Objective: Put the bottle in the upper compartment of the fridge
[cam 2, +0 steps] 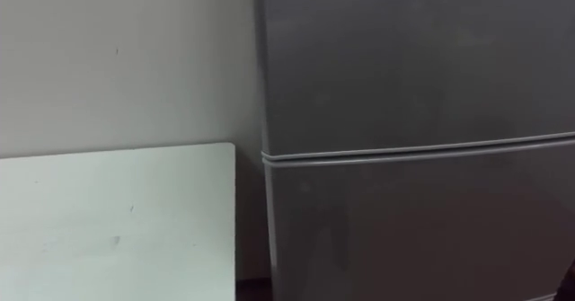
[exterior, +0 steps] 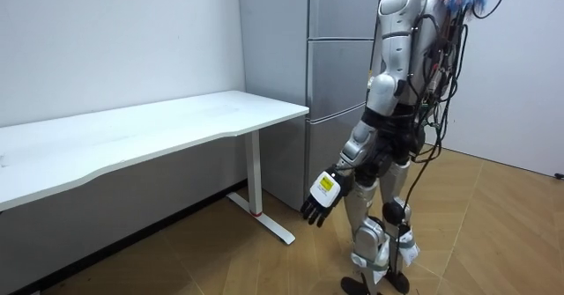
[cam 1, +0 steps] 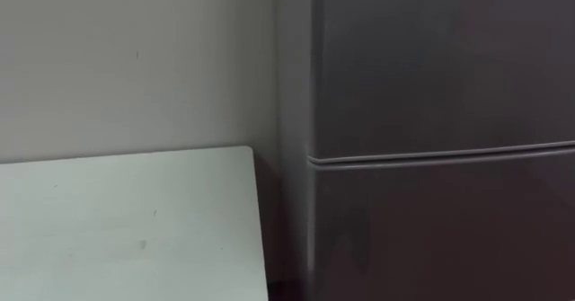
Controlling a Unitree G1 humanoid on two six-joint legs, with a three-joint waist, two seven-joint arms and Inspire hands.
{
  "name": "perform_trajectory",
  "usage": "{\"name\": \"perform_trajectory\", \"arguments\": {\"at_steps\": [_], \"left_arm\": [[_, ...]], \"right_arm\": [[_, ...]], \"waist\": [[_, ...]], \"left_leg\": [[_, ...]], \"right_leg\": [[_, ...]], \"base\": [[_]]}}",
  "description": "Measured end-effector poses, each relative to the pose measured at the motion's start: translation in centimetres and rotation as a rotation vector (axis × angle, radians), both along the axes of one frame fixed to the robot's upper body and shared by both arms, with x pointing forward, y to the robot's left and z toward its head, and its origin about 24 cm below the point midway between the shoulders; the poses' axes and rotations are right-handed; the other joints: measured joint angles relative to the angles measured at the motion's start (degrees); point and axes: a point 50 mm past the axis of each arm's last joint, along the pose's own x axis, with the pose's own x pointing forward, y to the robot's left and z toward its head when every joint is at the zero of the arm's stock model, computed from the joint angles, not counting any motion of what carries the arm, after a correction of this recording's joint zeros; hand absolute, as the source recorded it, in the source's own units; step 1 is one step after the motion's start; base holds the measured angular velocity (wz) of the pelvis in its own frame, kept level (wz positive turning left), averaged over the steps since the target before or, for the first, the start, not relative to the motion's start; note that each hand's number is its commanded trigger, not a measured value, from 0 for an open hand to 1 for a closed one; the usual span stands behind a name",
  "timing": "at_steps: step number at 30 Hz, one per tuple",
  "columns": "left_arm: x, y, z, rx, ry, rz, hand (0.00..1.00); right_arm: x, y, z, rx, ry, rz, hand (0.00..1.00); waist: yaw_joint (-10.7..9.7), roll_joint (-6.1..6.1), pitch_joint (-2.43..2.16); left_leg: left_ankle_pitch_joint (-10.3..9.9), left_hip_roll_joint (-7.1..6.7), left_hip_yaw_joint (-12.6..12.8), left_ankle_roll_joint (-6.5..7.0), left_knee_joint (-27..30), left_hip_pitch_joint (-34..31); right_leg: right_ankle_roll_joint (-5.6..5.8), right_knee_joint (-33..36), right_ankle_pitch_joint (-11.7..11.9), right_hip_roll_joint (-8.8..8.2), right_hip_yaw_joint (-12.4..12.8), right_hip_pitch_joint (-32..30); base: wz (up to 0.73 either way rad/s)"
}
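Bottle: I cannot tell where it is. Eye views: the fridge (cam 1: 440, 112) has both doors closed, beside a table (cam 1: 126, 220). Room view: the left hand (exterior: 324, 195) hangs with loosely curled fingers, holding nothing, the fridge beyond it. This fits either before loading or after closing.

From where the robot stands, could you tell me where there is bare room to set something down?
The white table is bare along its whole top, from the wall to the front edge, up to the corner beside the fridge. The fridge doors are shut. The left hand hangs beside the thigh.
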Motion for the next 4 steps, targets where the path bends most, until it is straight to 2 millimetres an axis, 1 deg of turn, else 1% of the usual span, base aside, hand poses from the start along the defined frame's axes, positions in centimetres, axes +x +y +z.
{"name": "perform_trajectory", "arguments": {"at_steps": [4], "left_arm": [[-0.3,0.0,-0.06,-0.009,0.005,0.03,0.0]], "right_arm": [[0.02,0.01,-0.04,0.004,0.008,0.001,0.0]], "waist": [[0.08,-0.06,0.04]], "left_leg": [[-0.01,0.0,-0.1,-0.01,-0.07,-0.01]], "right_leg": [[0.0,0.02,0.0,0.0,-0.09,0.0]], "base": [[0.0]]}}
